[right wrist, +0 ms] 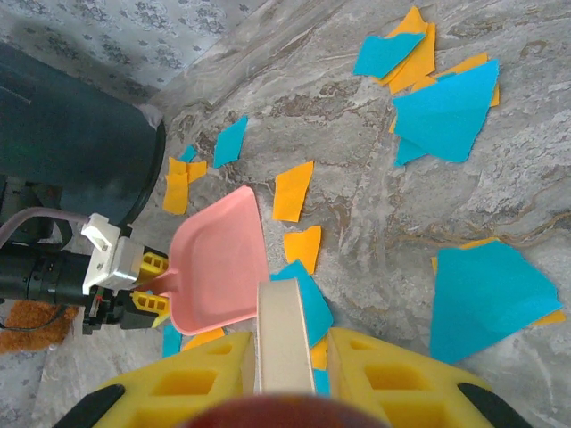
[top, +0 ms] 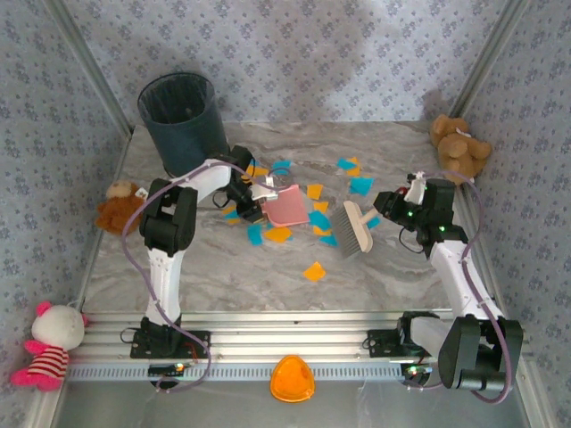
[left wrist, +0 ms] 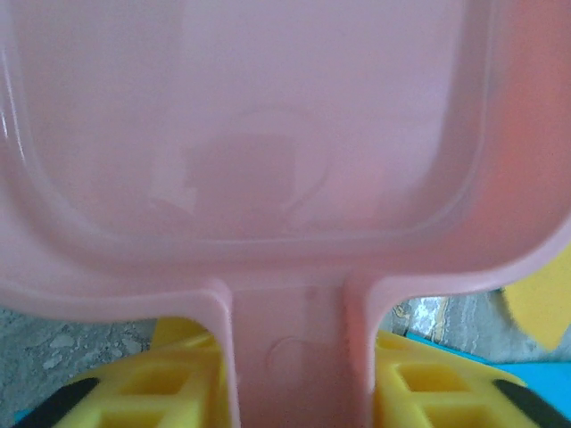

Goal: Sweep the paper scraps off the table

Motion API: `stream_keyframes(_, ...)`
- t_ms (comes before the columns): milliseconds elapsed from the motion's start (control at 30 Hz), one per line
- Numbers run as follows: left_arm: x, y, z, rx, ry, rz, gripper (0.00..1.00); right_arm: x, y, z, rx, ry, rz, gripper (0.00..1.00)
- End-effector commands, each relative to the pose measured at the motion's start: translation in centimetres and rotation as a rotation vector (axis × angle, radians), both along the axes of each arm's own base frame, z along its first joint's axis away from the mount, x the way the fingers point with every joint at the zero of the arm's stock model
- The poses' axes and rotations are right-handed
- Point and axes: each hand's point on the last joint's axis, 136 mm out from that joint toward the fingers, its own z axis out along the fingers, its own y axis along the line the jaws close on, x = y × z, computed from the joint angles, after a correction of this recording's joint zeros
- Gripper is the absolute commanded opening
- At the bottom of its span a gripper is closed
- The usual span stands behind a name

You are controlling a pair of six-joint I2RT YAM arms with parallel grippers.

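Orange, blue paper scraps (top: pixel 314 272) flat, unaligned

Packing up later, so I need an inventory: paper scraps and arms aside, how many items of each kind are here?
Soft toys: 3 (tan bear, brown toy, pink-white doll)
Bin: 1
Dustpan: 1
Brush: 1
Orange dome: 1
Total: 7

The near band of the grey-veined marble table (top: pixel 223 281) lay open (one orange paper scrap (top: pixel 314 271) aside). Mid-table, a pink plastic dustpan (top: pixel 287 207) and a pale-bristled brush (top: pixel 359 230) stood in the way; a dark round waste bin (top: pixel 183 120) blocked the far left corner.
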Motion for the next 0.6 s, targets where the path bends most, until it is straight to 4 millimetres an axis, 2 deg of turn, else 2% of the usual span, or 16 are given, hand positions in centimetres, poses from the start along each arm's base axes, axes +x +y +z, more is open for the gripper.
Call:
stream_keyframes(0,-0.6,0.0,-0.1,0.011,0.029,-0.015,0.30,-0.2,-0.2,0.7,-0.005,-0.022,0.000,0.00)
stream_keyframes(100,-0.6,0.0,0.3,0.012,0.025,-0.016,0.24,-0.1,-0.3,0.8,-0.005,-0.025,-0.002,0.00)
stream_keyframes(367,-1.0,0.1,2.0,0.017,0.015,-0.021,0.13,-0.2,-0.3,0.9,-0.004,-0.025,-0.003,0.00)
stream_keyframes(567,-1.3,0.3,3.7,0.034,-0.002,-0.020,0.00,-0.2,-0.3,1.6,-0.003,-0.039,-0.005,0.00)
